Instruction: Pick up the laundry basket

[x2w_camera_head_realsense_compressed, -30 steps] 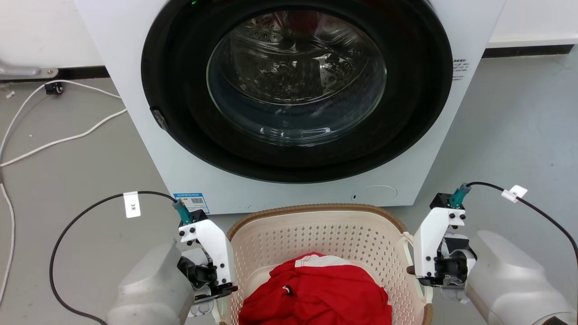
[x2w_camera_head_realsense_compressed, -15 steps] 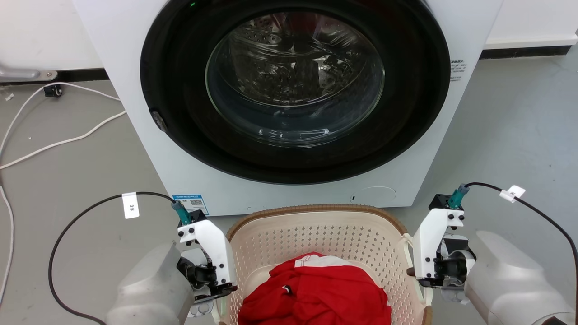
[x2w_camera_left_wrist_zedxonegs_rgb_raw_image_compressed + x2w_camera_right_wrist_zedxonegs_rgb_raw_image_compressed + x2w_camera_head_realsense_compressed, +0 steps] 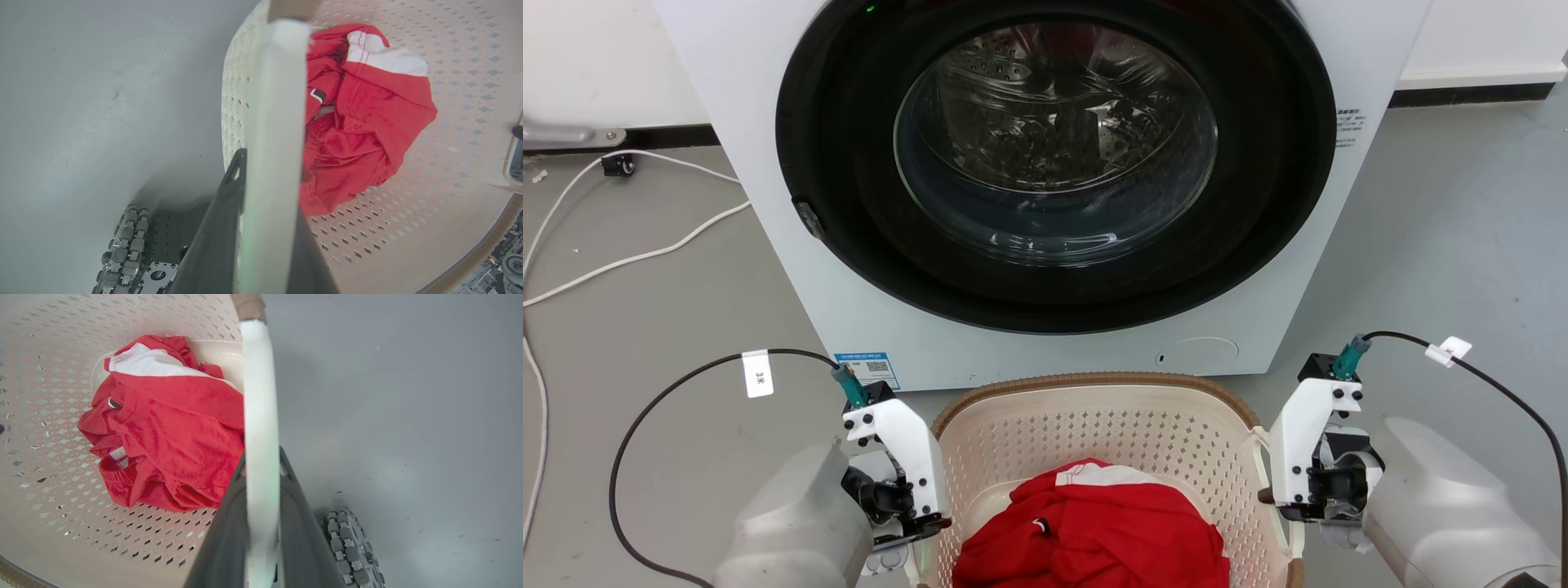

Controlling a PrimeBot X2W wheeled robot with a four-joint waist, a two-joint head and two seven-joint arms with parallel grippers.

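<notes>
The laundry basket, cream-white and perforated with a brown rim, sits on the floor at the bottom centre of the head view. A red and white garment lies inside it. My left gripper is at the basket's left side. In the left wrist view, the left gripper is shut on the white loop handle. My right gripper is at the basket's right side. The right wrist view shows the right gripper shut on the other white handle.
A white front-loading washing machine with its round door shut stands just behind the basket. White cables trail over the grey floor at the left. My base wheels sit close beside the basket.
The whole head picture has shifted very slightly. Both grippers stay clamped on the handles and the basket keeps its place between them.
</notes>
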